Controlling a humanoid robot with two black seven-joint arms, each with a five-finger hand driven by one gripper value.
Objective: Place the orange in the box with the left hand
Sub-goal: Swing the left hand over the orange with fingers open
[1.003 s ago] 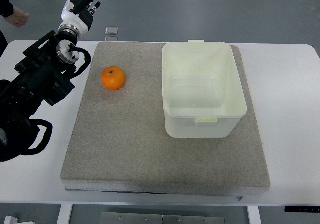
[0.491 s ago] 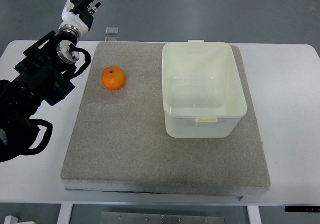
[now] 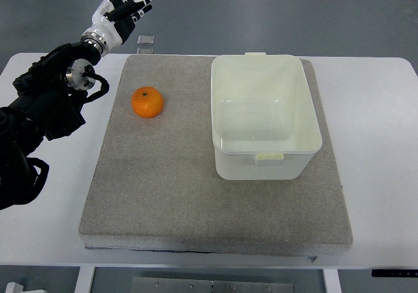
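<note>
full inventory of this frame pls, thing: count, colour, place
orange: 1, orange, on the mat's far-left part, left of the box, apart from it
box: 1, translucent pale white, on the mat's right half, open top, nothing seen inside
mat: 1, grey-brown, covers the middle of the table
table: 1, white, under the mat
small clear block: 1, transparent, at the table's far edge just beyond the mat's far-left corner
left arm: 1, black, comes in from the left edge
left hand: 1, white and black, fingers spread, holding nothing, raised beyond the table's far edge, far-left of the orange
right hand: not in view
</note>
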